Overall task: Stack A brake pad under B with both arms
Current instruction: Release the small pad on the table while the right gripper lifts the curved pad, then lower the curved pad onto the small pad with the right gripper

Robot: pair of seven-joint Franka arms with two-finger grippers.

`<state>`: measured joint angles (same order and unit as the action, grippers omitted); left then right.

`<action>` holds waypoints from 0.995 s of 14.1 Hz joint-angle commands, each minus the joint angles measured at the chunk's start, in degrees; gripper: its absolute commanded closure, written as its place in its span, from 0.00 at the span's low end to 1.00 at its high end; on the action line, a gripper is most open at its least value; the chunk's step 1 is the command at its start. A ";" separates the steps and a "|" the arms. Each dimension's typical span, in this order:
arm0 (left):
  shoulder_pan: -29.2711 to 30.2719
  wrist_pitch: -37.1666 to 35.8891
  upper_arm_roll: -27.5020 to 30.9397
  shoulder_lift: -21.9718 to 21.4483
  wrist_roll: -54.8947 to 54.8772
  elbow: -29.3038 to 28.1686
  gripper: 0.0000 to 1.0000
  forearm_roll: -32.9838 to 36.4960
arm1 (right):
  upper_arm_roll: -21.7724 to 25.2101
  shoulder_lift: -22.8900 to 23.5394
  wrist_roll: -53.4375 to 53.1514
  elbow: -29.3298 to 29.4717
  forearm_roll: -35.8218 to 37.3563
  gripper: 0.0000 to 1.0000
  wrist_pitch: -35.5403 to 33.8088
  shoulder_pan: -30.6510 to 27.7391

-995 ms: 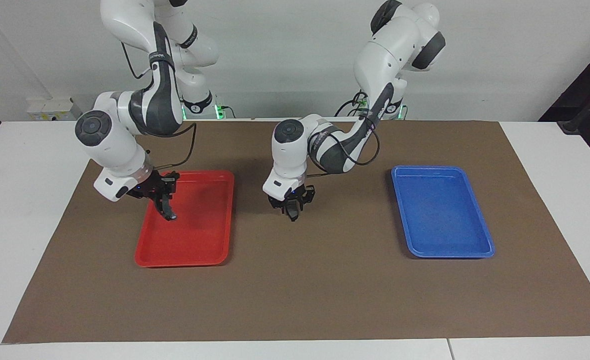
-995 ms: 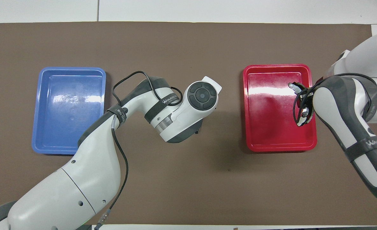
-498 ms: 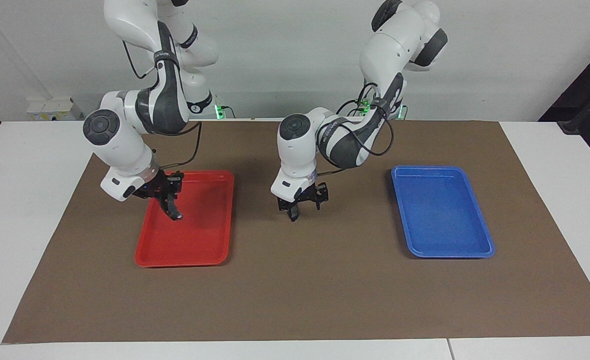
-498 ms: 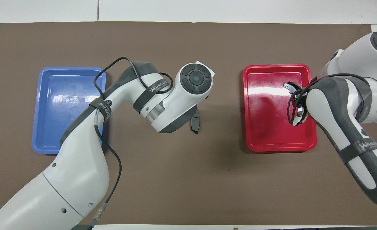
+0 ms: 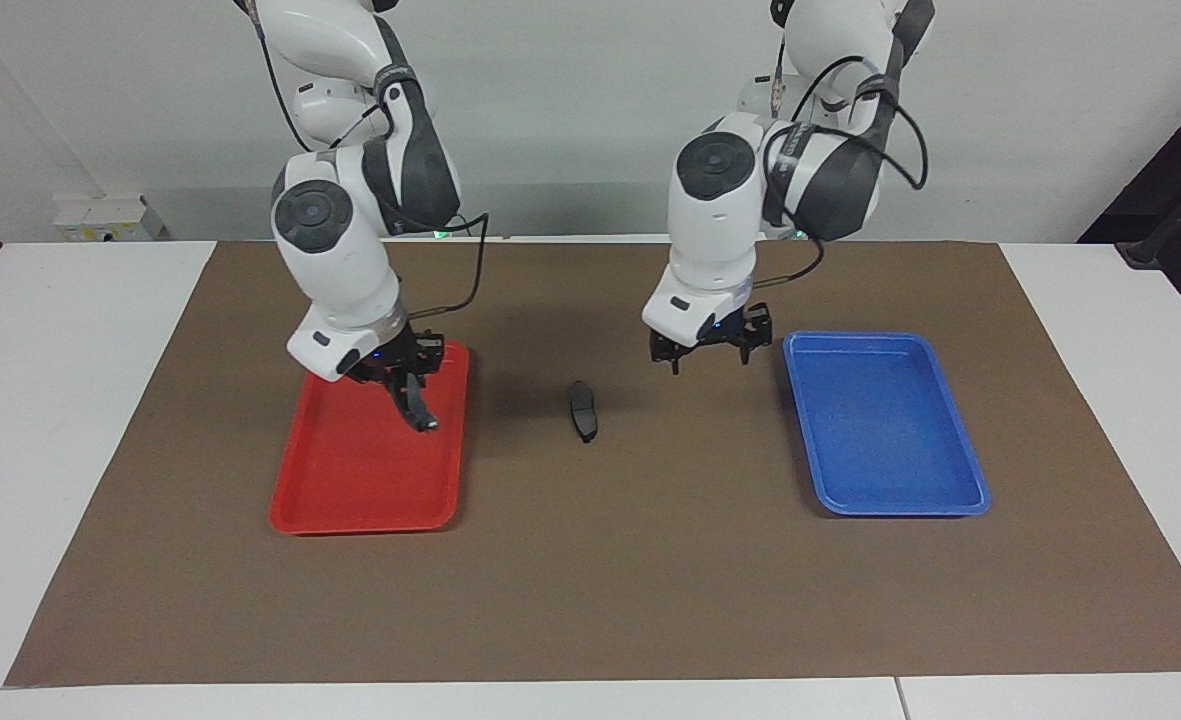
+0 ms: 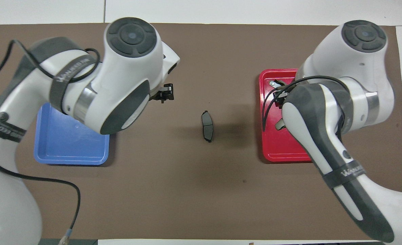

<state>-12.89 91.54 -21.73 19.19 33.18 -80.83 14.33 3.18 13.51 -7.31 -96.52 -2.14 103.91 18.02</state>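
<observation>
Facing view, right gripper: hangs in the air over the red tray, above the tray's edge toward the middle of the table. Fingers clamped on B, the dark curved piece. Points downward from the fingers, light tip lowest, clear of the tray floor.

Left gripper: hangs above the brown mat, between the A brake pad and the blue tray, close to that tray's edge. Fingers spread apart, nothing between them, pointing down.

A brake pad: lies flat on the mat about midway between the two trays, well apart from both and touching neither gripper. Long axis runs toward and away from the robots, with one pointed end nearer them. Sits alone, nothing on it, not yet under B.

Overhead view: shows the same pad bare on the mat, with a slight curve along one long side. Shows the left gripper only as a small dark part poking out from under the arm's wrist. Hides much of both trays under the arms, leaving only the lower half of the blue tray and the strip of the red tray toward the table's middle. Hides the right gripper mostly under its own arm.
</observation>
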 commanded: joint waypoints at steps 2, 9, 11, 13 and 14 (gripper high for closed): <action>-0.03 -4.17 11.23 -10.11 -12.92 -3.01 0.01 -7.63 | 0.16 2.66 -6.31 4.15 -5.14 1.00 1.46 4.20; 4.36 -10.43 23.30 -19.98 -29.40 -5.90 0.01 -13.18 | 0.16 11.18 -13.07 4.32 -5.50 1.00 12.08 13.43; 4.54 -6.13 23.75 -21.56 -29.31 -10.20 0.01 -14.16 | 0.16 11.80 -13.08 3.36 -5.51 1.00 14.74 14.32; 4.54 -5.50 24.19 -21.57 -29.66 -11.46 0.01 -14.16 | 0.16 12.93 -12.56 3.35 -5.06 1.00 14.92 14.32; 4.54 -5.58 24.36 -21.22 -29.84 -11.19 0.01 -14.16 | 0.16 13.55 -12.21 3.18 -5.06 1.00 15.70 14.49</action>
<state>-7.93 84.20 1.65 -0.37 4.22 -89.35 1.09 3.17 26.40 -20.06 -94.11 -6.84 119.05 32.74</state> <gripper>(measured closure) 0.004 0.573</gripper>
